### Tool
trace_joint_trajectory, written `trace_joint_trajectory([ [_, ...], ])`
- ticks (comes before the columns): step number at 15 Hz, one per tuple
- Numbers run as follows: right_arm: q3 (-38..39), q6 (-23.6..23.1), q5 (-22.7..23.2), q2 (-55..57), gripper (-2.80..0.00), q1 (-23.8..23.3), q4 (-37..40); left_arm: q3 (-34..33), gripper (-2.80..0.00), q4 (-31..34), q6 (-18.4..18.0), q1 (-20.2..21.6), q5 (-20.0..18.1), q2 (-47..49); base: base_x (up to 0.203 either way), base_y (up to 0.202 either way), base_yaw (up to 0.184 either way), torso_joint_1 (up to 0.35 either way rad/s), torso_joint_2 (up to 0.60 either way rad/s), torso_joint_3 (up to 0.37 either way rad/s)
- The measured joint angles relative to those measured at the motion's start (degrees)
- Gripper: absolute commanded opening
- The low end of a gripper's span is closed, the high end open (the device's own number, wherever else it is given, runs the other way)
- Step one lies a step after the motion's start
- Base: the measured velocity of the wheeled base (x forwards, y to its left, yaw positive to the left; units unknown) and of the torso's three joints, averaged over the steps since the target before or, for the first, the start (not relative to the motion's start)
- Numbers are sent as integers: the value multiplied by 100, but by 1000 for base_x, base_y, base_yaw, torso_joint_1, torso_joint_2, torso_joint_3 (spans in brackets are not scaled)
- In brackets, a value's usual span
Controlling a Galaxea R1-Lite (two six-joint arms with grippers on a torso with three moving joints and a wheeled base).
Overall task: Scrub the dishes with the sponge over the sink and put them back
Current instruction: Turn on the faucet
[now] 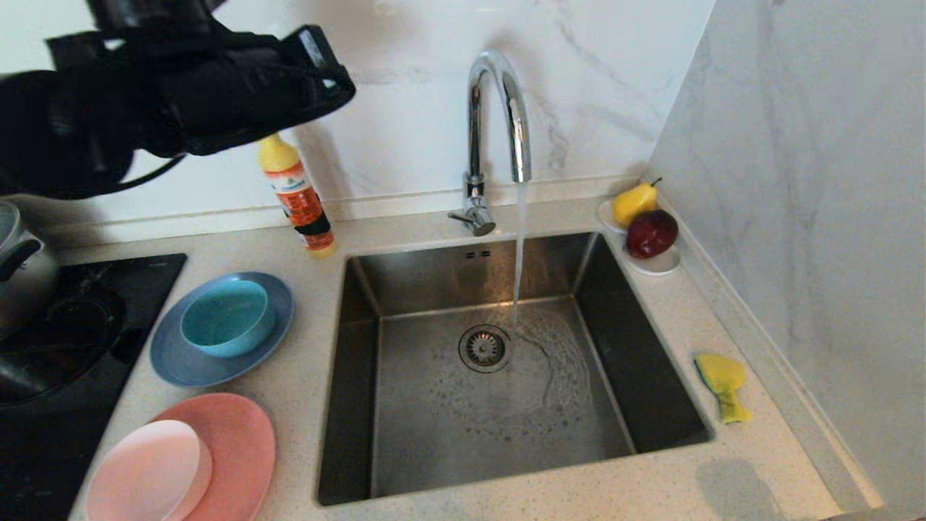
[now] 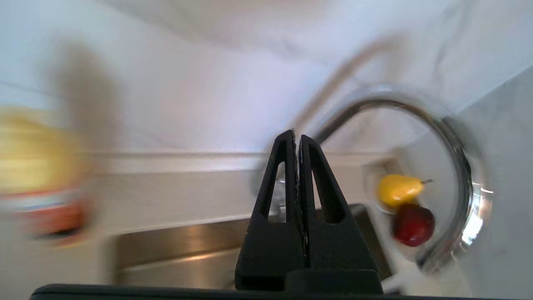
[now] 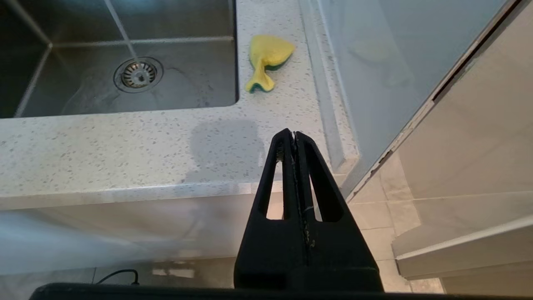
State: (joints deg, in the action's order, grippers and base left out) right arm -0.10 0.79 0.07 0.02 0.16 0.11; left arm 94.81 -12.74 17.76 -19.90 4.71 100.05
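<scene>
Left of the sink [image 1: 434, 427], a teal bowl [image 1: 228, 318] sits on a grey-blue plate [image 1: 177, 365]. Nearer me, a pale pink bowl [image 1: 148, 470] rests on a salmon-pink plate [image 1: 246, 449]. The yellow sponge [image 1: 723, 383] lies pinched on the counter right of the basin, also seen from the right wrist as the sponge [image 3: 266, 58]. Water runs from the chrome tap [image 1: 499, 108] into the basin. My left gripper [image 1: 343, 83] hangs high above the counter's back left, and the left gripper [image 2: 296, 135] is shut and empty. My right gripper [image 3: 294, 133] is shut and empty, above and just beyond the counter's front edge.
An orange and yellow detergent bottle [image 1: 296, 195] stands at the back wall under my left arm. A steel pot [image 1: 22, 268] sits on the black hob [image 1: 145, 275] at far left. A white saucer [image 1: 658, 266] with a pear and an apple occupies the back right corner.
</scene>
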Motion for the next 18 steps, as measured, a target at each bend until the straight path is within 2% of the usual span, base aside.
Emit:
trace_joint_trajectory([
  [2,0,0,0,0,-280,-2,-1,-593,-280,132,-425,-5,353,-818,0,0,0,0,0,0],
  [5,0,-2,0,0,-280,2,-4,-1658,-280,165,-1002,-1,1230,-2022,0,0,0,0,0,0],
  [9,0,0,0,0,-280,0,-4,-3278,-280,158,-1359,229,2087,-3704,0,0,0,0,0,0],
  [13,0,0,-1,0,-280,2,-1,-4783,-280,167,-1435,1094,2235,-5487,0,0,0,0,0,0],
  [16,0,-1,-2,0,-280,0,-1,-5933,-280,196,-1461,1634,2088,-6750,0,0,0,0,0,0],
  [18,0,0,-1,0,-280,0,-1,-6739,-280,203,-1501,1849,1951,-7490,0,0,0,0,0,0],
])
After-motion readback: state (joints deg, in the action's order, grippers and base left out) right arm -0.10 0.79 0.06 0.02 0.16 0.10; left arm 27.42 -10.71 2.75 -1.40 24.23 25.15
